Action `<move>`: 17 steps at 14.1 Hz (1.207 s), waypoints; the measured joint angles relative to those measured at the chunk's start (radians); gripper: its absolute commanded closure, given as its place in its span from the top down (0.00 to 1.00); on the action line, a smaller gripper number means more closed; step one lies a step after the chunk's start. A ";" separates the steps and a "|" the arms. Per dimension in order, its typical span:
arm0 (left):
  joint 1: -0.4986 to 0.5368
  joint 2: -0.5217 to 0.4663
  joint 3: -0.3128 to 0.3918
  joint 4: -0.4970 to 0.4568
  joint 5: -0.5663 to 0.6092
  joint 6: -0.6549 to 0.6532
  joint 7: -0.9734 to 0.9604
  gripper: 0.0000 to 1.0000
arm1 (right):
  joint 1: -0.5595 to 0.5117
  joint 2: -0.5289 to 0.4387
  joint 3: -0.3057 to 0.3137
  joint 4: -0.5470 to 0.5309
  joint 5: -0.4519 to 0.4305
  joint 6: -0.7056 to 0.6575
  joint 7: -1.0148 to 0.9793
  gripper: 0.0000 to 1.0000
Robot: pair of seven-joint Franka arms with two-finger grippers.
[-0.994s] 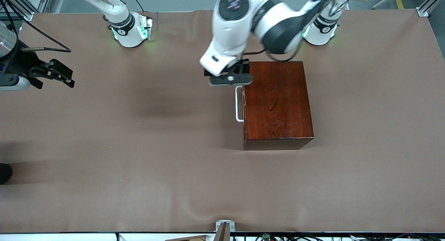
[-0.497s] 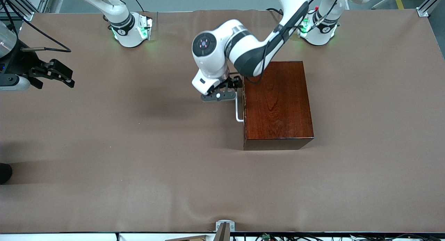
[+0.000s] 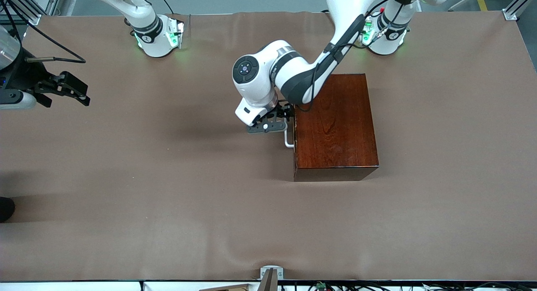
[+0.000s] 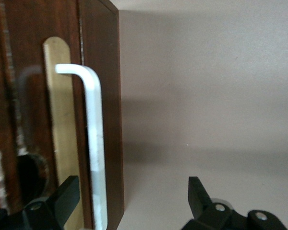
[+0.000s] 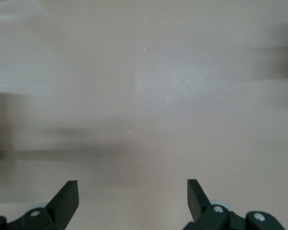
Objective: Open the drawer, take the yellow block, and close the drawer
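Note:
The glossy dark mahogany box (image 3: 335,123) stands mid-table with its drawer (image 3: 294,133) shut, its front facing the right arm's end of the table. The white loop handle (image 3: 288,139) sticks out from that front. My left gripper (image 3: 280,118) is low in front of the drawer, open. In the left wrist view the handle (image 4: 93,143) runs between my open fingers (image 4: 62,201), close to one of them, against the dark drawer front (image 4: 103,96). My right gripper (image 3: 77,93) waits open and empty at the right arm's end of the table; its wrist view (image 5: 132,199) shows bare mat. The yellow block is hidden.
A brown mat (image 3: 168,177) covers the table. The right arm's dark wrist with cables (image 3: 16,72) holds the right gripper at the table's edge. A small metal bracket (image 3: 270,274) sits at the edge nearest the front camera.
My left arm has dropped almost straight down, bringing its gripper down around the handle. The right arm has not moved.

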 measured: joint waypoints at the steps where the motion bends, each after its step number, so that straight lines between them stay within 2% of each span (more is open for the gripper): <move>1: -0.004 0.012 0.000 0.000 0.006 0.011 0.000 1.00 | 0.000 0.000 0.000 0.000 0.000 0.000 0.000 1.00; 17: -0.011 0.031 0.015 0.001 0.028 0.030 0.000 1.00 | 0.025 0.019 0.002 -0.001 0.000 -0.029 0.001 1.00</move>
